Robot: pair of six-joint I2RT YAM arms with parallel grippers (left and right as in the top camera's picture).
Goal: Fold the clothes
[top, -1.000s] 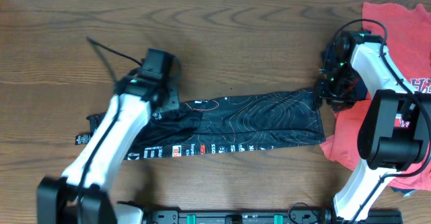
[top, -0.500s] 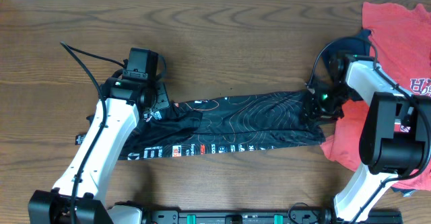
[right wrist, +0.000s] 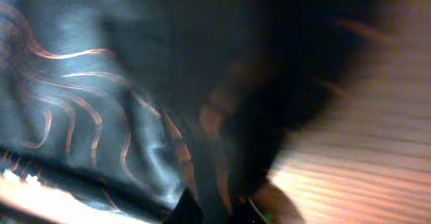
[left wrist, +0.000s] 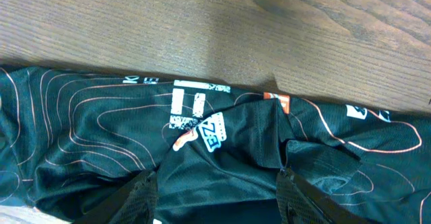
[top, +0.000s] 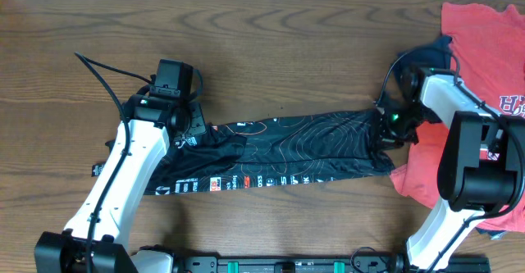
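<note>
The clothes, a black jersey (top: pixel 312 146) with orange-red contour lines and white logos, lie as a long crumpled strip across the table. My left gripper (top: pixel 195 130) hovers over its left part. In the left wrist view that gripper (left wrist: pixel 219 200) is open, its two fingers wide apart, with wrinkled jersey fabric (left wrist: pixel 101 136) under and between them. My right gripper (top: pixel 384 132) is at the strip's right end. The right wrist view is blurred, but there the right gripper (right wrist: pixel 219 212) has its fingers close together, pinching a fold of the jersey (right wrist: pixel 81 103).
A red T-shirt (top: pixel 484 60) with lettering lies at the right edge, over a navy garment (top: pixel 444 40). The right arm reaches over it. A black cable (top: pixel 102 70) loops off the left arm. Bare wood lies behind the jersey.
The right gripper came down to the left onto the jersey's right end and shut on it. The left arm shifted left early on, then stayed still.
</note>
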